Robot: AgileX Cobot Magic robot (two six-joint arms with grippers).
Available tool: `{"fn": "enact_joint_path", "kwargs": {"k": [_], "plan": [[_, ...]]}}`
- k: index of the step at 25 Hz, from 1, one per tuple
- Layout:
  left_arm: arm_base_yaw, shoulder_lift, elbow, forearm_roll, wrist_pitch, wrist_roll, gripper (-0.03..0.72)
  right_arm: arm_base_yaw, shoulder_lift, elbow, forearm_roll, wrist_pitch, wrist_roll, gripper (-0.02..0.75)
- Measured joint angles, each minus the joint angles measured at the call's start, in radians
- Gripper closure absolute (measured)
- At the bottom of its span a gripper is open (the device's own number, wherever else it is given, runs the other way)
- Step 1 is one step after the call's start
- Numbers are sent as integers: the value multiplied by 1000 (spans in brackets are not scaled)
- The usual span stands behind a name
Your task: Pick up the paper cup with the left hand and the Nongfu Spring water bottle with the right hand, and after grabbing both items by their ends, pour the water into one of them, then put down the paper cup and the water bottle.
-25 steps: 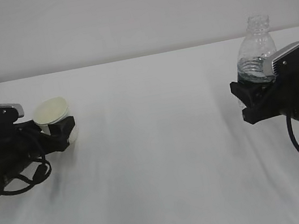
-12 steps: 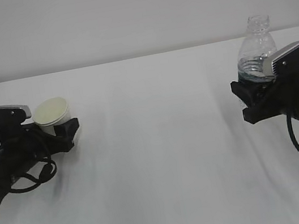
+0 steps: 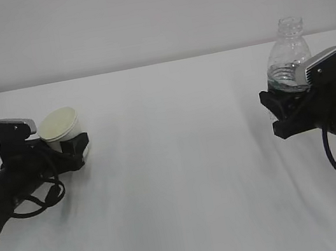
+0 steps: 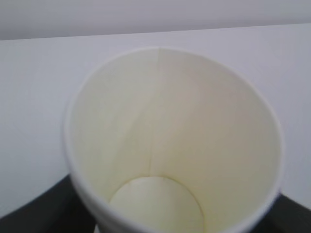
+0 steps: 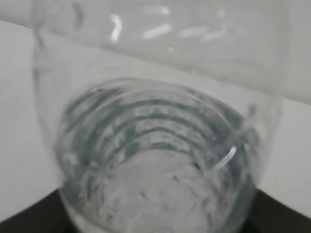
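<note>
Wrist views are sitting closest to the action. On the left wrist camera the paper cup (image 4: 172, 141) is filling the picture, its cream inside dry and empty, with dark jaw tips just peeking out at both lower corners; the jaws are standing to either side of the cup's lower body, but whether they are pressing it yet I cannot tell. On the right wrist camera the Nongfu Spring water bottle (image 5: 160, 145) is sitting between the jaws, ribs and green label showing through the clear plastic, and the water (image 5: 146, 194) is lying low in it.

Exterior view is showing the left hand (image 3: 77, 152) lying low over the tabletop (image 3: 184, 181), reaching level so it is taking the cup near its base and leaving the rim free to receive. The cup (image 3: 59, 125) is tilting slightly. Well apart on the right, the right hand (image 3: 282, 113) is clamping the bottle (image 3: 287, 57) around its lower part, upright, with the uncapped neck clear above, probably so the mouth can tip toward the cup.

Beneath them the white tabletop is looking like cloth, faintly creased. Behind it a plain pale wall is closing the room.
</note>
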Motion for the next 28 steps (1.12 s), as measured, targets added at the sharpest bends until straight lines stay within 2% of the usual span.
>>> {"fn": "enact_joint_path", "kwargs": {"k": [10, 16, 24, 28], "plan": [[0, 0, 0, 70, 0, 0, 207, 0, 0, 0, 0, 0, 0, 311], [0, -65, 44, 110, 0, 0, 207, 0, 0, 0, 0, 0, 0, 311], [0, -142, 86, 239, 0, -45, 208, 0, -10, 0, -17, 0, 0, 311], [0, -169, 87, 341, 0, -92, 208, 0, -10, 0, -43, 0, -1, 311]]}}
